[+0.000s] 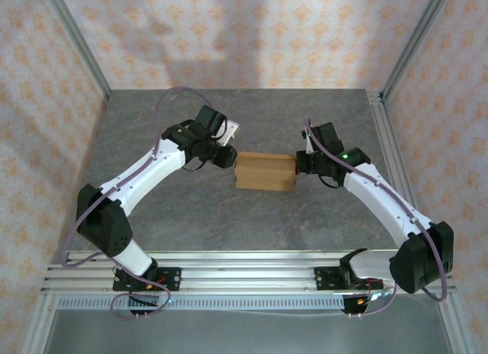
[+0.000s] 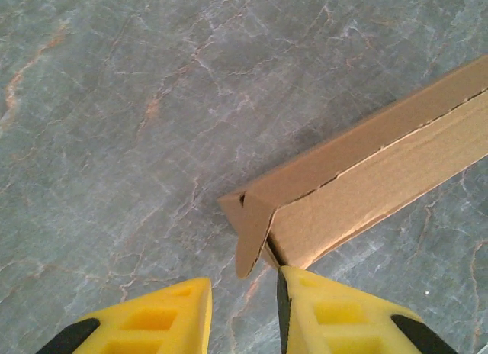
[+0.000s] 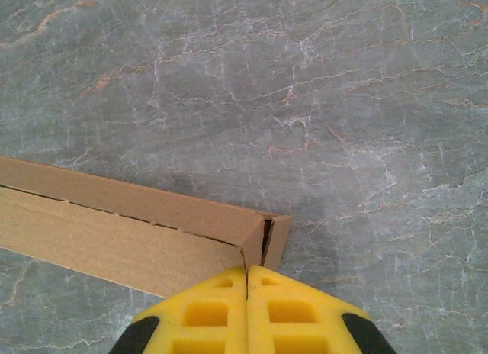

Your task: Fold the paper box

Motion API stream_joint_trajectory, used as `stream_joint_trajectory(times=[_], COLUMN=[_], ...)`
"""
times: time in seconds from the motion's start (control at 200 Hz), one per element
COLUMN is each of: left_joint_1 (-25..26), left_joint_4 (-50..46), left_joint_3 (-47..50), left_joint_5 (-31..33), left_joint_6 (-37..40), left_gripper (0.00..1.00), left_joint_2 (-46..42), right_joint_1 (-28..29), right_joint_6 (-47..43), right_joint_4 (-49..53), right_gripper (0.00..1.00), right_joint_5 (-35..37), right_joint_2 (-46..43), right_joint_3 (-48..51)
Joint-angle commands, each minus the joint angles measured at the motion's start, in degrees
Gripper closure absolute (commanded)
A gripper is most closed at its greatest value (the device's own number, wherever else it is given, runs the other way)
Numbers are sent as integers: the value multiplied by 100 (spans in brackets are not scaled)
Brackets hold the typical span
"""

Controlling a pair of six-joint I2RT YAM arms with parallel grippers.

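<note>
The paper box (image 1: pixel 265 172) is a brown cardboard piece, folded into a shallow long shape, lying mid-table between the two arms. My left gripper (image 1: pixel 231 159) is at its left end. In the left wrist view the box (image 2: pixel 381 171) runs off to the upper right and a small end flap (image 2: pixel 254 232) hangs loose just ahead of the open left gripper (image 2: pixel 244 278); the right finger (image 2: pixel 320 308) touches the box end. My right gripper (image 1: pixel 297 165) is at the right end. Seen from the right wrist, the right gripper (image 3: pixel 247 268) is shut, its tips against the box (image 3: pixel 114 224) corner.
The box rests on a grey marbled table (image 1: pixel 229 217). An aluminium rail (image 1: pixel 244 274) carrying both arm bases runs along the near edge. Metal frame posts (image 1: pixel 80 45) and patterned walls close in the sides and back.
</note>
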State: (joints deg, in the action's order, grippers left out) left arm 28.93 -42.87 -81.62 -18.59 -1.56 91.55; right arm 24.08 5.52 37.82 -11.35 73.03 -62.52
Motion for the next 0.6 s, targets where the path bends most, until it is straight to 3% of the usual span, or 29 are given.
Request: stream_joint_trajectory(times=[0.0,0.596], left_joint_1=[26,16], left_joint_4=[86,396], left_joint_3=[-204,-20], left_joint_5=[-314,-306], left_joint_6=[44,-497], left_gripper=[71,88], left_joint_2=[120,196], right_joint_1=[40,36], right_joint_6=[-108,-229], right_joint_4=[219,241], right_gripper=[100,100], right_joint_5=[62,51], right_joint_2=[55,96], right_joint_3=[-212,-207])
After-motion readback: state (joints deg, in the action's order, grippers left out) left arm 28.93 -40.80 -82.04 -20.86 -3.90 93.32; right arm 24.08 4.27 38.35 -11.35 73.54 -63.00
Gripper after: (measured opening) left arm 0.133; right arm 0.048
